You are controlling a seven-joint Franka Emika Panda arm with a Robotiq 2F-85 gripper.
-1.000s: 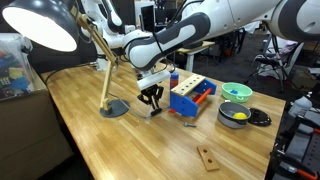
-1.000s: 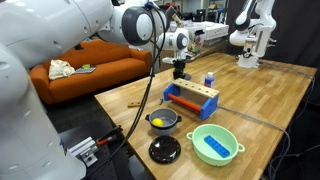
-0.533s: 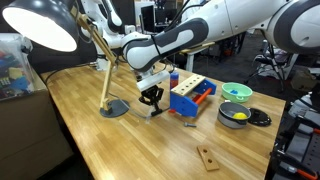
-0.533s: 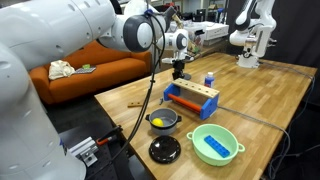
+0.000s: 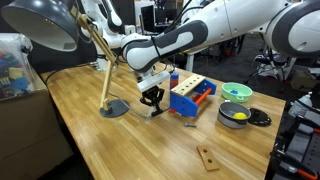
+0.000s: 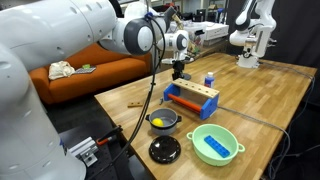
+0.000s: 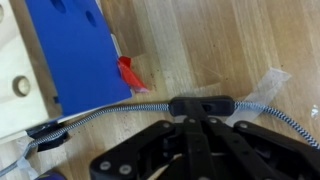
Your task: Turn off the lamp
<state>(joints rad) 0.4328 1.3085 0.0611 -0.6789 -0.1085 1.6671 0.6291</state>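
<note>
Beside the lamp [image 5: 113, 108], the tool [image 5: 152, 102] touches its cord switch [image 7: 205, 103] (jaws together).

1. The lamp [image 5: 114, 108] stands on the table [image 5: 110, 150], left of the gripper [image 5: 151, 101].
2. The gripper is between the lamp and the block [image 5: 190, 97], directly over the cord switch [image 7: 205, 103].
3. The bowl [image 5: 236, 92] and the pan [image 5: 240, 117] lie right of the block.
4. The wood piece [image 5: 207, 157] lies in front, well apart.
</note>
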